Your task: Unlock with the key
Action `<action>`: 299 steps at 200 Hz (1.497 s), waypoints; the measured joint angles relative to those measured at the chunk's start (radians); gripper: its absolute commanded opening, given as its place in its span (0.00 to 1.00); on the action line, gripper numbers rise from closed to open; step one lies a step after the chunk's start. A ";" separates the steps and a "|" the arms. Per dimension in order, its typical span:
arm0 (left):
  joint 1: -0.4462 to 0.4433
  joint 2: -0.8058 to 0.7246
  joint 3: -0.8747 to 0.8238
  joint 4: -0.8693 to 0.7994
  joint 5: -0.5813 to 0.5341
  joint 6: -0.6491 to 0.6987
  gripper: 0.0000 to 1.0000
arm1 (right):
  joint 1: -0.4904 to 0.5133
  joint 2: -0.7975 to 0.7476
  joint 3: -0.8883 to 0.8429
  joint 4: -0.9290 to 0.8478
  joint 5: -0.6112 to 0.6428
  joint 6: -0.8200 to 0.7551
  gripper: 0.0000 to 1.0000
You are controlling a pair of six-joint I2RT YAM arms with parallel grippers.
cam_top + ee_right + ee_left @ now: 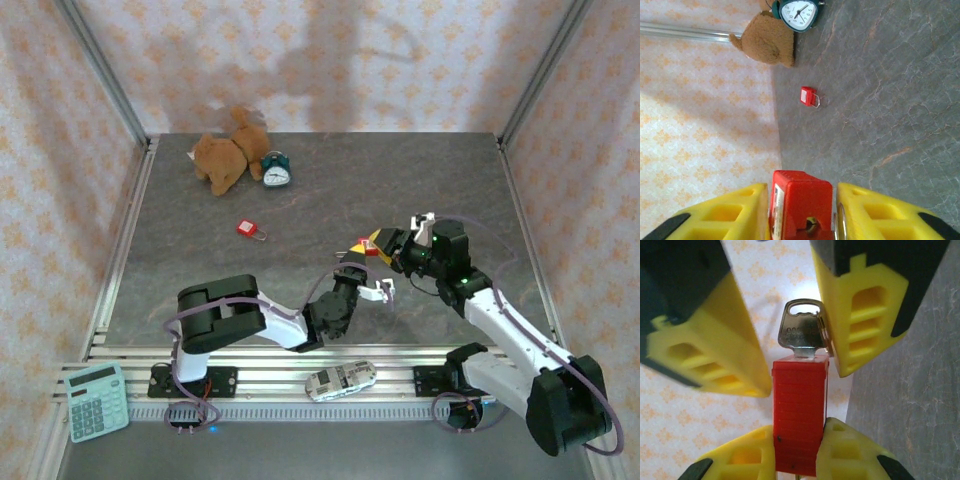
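Standing in the top of the red padlock (800,405), the key (801,330) is being flanked by the right gripper (801,192). Its jaws are standing partly open: one finger (860,315) is touching the key's edge and the other is apart from it, so nothing is being clamped. The padlock is being held in the air over the near part of the table (420,180), between the two arms, by the left gripper (800,437), whose jaws are being pressed shut on the red body.

Trouble is being risked in two ways. If the key's head is being pinched off-centre, it is likely to slip when turned. If the turn is being resisted too weakly by the left grip, the whole padlock may twist round instead.

The shackle is being cut off at the bottom of the left wrist view, so whether it is latched cannot be told. How deep the key is sitting is also hard to make out. A second padlock (252,229) is lying well apart on the table.
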 measured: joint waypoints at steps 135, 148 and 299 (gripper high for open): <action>0.000 -0.074 -0.069 0.017 -0.056 -0.137 0.65 | -0.004 0.026 0.068 -0.019 0.052 -0.095 0.19; 0.000 -0.141 -0.111 -0.006 -0.066 -0.190 0.65 | -0.004 0.042 0.082 0.000 0.058 -0.107 0.19; 0.248 -0.823 -0.089 -1.201 0.622 -1.292 0.76 | 0.130 0.027 0.089 0.085 0.045 -0.501 0.19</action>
